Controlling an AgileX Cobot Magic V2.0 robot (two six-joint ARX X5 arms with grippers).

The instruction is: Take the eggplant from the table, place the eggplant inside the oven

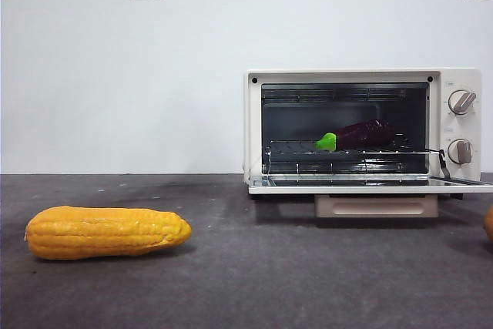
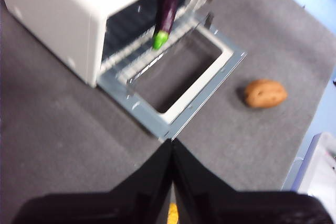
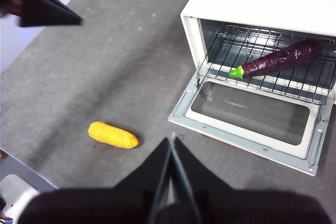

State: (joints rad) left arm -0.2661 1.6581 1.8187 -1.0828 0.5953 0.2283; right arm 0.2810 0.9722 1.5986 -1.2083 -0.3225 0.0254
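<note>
Nearest of all, the corn is lying on its side on the table, well in front of the oven and off toward its hinge-free side, untouched because it is no part of the job. Beyond it, the oven is standing with its door folded down flat, which is leaving the rack open to reach. On that rack the eggplant is resting at a slant, green cap pointing toward the door opening and purple body running deeper inside, so the placing looks finished. A brown potato is sitting on the table near the outer corner of the lowered door.

Neither arm is touching anything. The left gripper is hanging above the table off to the left of the oven with its jaws pressed together and holding nothing. The right gripper is likewise hovering high between corn and oven, jaws meeting, empty. Both are clear of the oven mouth, since nothing is left to carry
</note>
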